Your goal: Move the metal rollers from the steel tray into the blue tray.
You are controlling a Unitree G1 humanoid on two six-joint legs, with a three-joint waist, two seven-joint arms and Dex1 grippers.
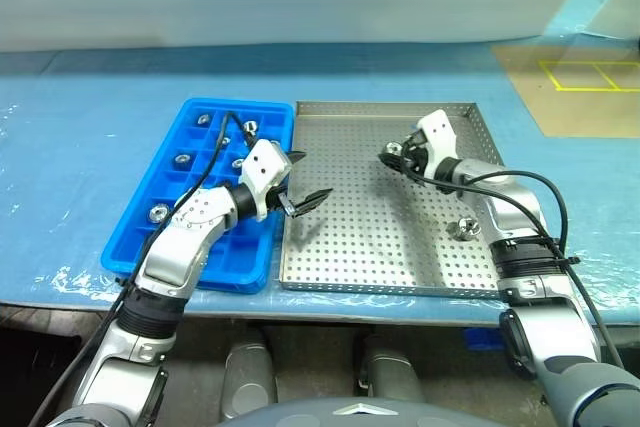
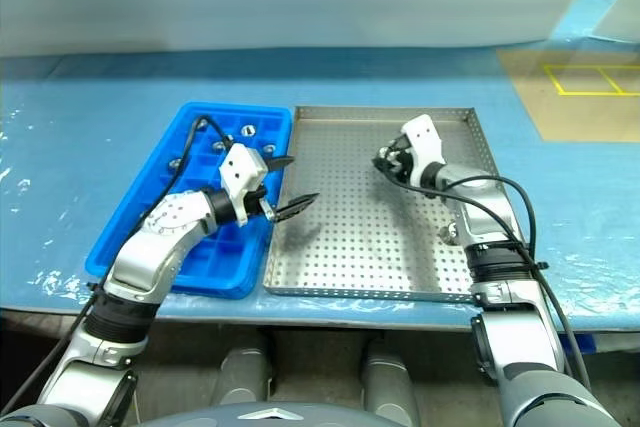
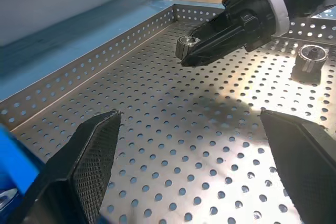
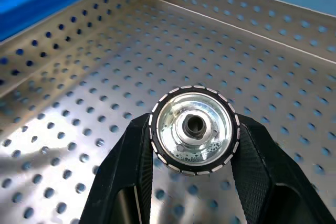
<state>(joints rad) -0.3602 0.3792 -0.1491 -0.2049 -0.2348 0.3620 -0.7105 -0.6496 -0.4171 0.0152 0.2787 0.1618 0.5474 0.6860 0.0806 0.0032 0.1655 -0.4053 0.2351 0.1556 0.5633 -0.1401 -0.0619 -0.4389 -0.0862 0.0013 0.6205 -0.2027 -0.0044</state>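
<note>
My right gripper is shut on a shiny metal roller, holding it just above the perforated floor of the steel tray. The same roller is seen pinched at the black fingertips from the left wrist. A second roller lies loose on the steel tray near its right rim. My left gripper stands open and empty over the left edge of the steel tray, next to the blue tray. Several rollers sit in the blue tray's compartments.
Both trays lie side by side on a blue plastic-covered table. A brown board with yellow tape lines lies at the far right. Black cables run along both arms.
</note>
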